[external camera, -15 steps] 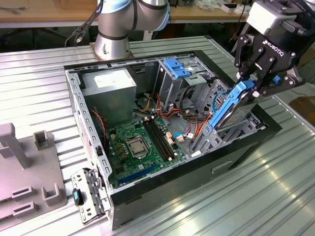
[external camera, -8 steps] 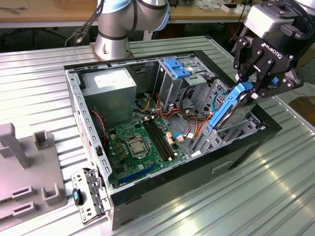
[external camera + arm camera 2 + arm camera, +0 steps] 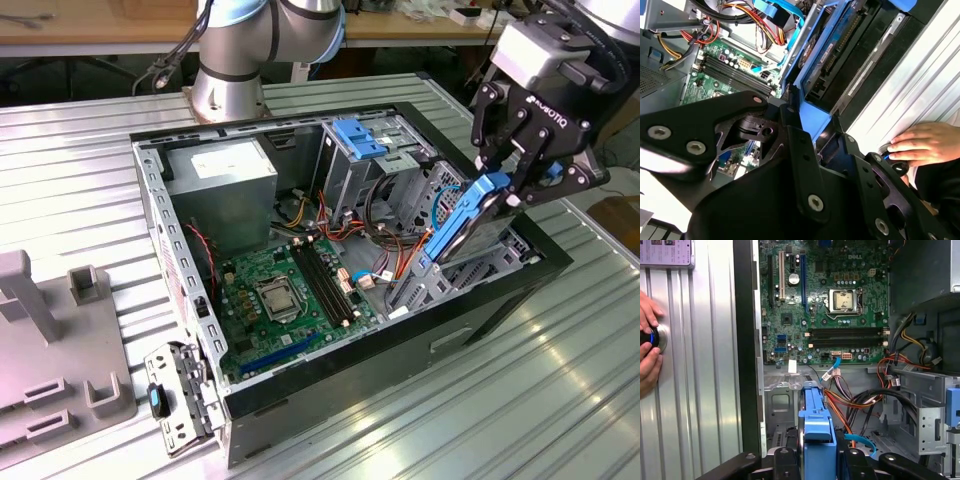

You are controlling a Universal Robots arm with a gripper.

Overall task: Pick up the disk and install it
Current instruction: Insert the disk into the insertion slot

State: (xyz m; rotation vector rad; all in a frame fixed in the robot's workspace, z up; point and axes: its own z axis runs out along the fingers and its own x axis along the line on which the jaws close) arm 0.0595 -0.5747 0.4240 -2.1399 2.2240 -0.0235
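The disk (image 3: 468, 228) is clamped between the fingers of the end effector (image 3: 512, 186), which is closed on the blue carrier at the disk's upper end. The disk is held on edge and upright over the open computer case (image 3: 330, 385), at the case's end farthest from the power supply (image 3: 222, 186). Its lower end is dipped inside the case, near the metal bay beside the motherboard (image 3: 290, 290), while its upper end is raised above the case's rim.

In the first wrist view the blue carrier (image 3: 816, 432) is seen gripped from both sides, with the case's drive bay floor and a bundle of orange and black cables (image 3: 850, 400) lying beyond it. No slot is seen to be engaged by the carrier's rails.

The pickup is judged to be done: the disk is lifted clear of the counter (image 3: 520, 400) and carried to the case. The installation is judged to be unfinished, since the disk is not seated, and is gripped rather than released. The fixed blue bracket (image 3: 358, 138) on top of the drive cage, deeper in the case, is not touched.

Outside the case, just beside its long wall, a person's hand (image 3: 647, 340) is rested on a round dark knob (image 3: 651, 337) on the counter.
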